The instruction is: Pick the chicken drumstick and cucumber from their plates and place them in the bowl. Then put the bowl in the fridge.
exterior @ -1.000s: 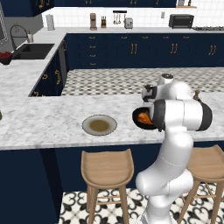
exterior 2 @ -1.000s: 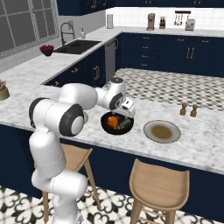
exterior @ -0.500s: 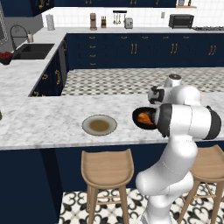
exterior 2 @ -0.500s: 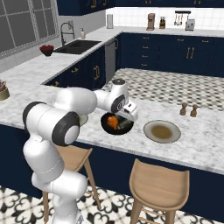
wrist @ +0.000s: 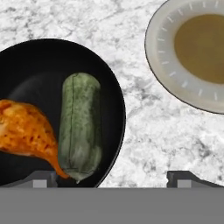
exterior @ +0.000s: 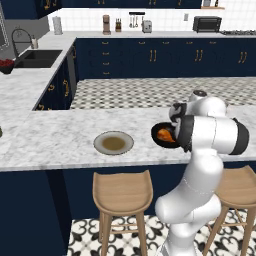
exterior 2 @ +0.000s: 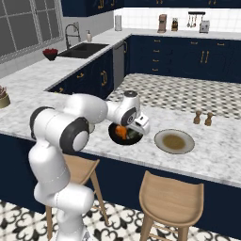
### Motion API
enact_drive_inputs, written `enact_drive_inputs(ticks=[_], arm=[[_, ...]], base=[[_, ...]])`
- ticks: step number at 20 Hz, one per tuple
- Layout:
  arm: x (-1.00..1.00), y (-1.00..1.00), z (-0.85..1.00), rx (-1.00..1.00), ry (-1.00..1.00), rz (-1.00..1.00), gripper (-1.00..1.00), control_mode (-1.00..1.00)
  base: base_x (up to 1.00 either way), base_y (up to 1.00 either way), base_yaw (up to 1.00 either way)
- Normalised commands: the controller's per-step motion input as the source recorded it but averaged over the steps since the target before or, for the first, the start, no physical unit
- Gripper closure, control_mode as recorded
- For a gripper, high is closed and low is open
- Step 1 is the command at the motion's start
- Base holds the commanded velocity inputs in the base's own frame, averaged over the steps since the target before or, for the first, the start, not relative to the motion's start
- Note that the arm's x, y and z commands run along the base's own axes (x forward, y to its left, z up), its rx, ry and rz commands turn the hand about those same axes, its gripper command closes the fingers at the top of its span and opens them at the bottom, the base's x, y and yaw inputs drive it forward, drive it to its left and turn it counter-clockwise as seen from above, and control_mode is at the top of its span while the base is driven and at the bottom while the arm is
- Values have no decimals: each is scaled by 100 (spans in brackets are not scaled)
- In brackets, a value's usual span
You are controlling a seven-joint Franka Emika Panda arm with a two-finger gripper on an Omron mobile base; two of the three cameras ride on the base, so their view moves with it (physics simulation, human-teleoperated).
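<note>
The gripper (wrist: 113, 178) is wide open and holds nothing; at the left of the hand view the cucumber (wrist: 81, 126) lies beside the chicken drumstick (wrist: 26, 129) inside the black bowl (wrist: 111, 94); a plate (wrist: 164, 65) sits upper right on the counter (wrist: 144, 135).

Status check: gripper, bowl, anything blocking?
Gripper open, over bowl rim. Drumstick and cucumber inside bowl. Plate beside it, apart.

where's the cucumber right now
In the hand view the cucumber lies inside the black bowl, right beside the chicken drumstick, with an empty plate next to the bowl on the marble counter.
</note>
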Motion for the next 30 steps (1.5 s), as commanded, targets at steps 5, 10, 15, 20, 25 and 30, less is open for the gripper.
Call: enact_drive_inputs(ticks=[5,10,15,20,25,30], arm=[[22,0,-34,0,1,0,-100,-100],[7,0,-37,0,0,0,-100,-100],[1,-9,-40,2,1,0,-100,-100],[3,0,-31,1,2,0,-100,-100],[-13,-7,12,0,-9,0,-100,-100],[0,-7,-4,0,1,-4,-100,-100]], base=[[0,0,0],[0,0,0],[0,0,0],[0,0,0],[0,0,0],[0,0,0]])
